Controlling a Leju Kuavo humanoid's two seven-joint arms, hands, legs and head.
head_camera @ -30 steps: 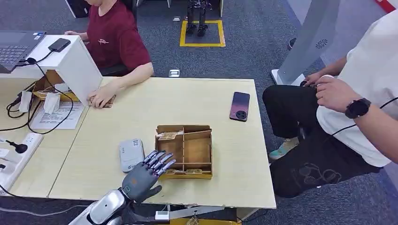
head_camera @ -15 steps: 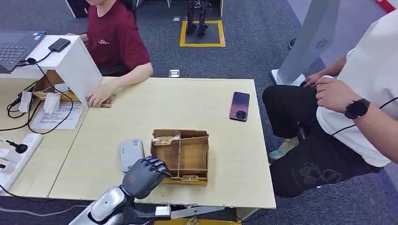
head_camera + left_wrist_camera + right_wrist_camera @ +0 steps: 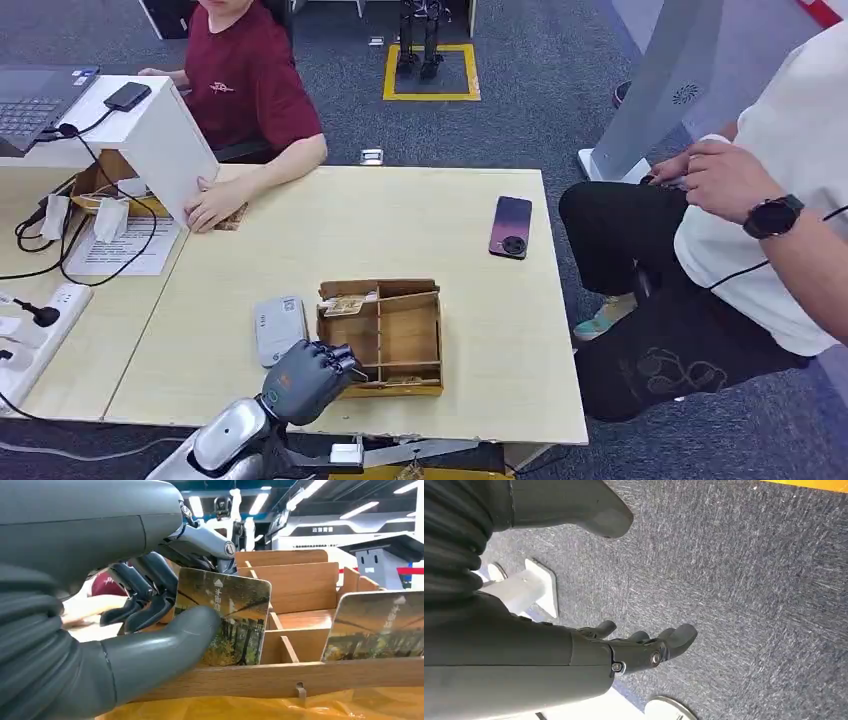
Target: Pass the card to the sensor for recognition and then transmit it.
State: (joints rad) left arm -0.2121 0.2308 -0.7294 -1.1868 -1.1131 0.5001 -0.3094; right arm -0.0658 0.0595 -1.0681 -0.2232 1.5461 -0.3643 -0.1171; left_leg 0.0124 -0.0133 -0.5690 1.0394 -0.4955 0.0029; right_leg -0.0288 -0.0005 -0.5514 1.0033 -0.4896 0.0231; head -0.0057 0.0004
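Card [image 3: 227, 617]: we find it pinched upright by the left robot hand [image 3: 305, 378] in the wooden box [image 3: 425, 335], thumb on its face. We judge it thin, stiff, slick; upper edge grips best. Right robot hand [image 3: 644, 647] hangs loosely open.

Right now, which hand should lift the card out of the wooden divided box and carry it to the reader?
Left. The left hand already pinches the picture-printed card in the wooden divided box, beside the grey card reader. The right hand hangs over the carpet.
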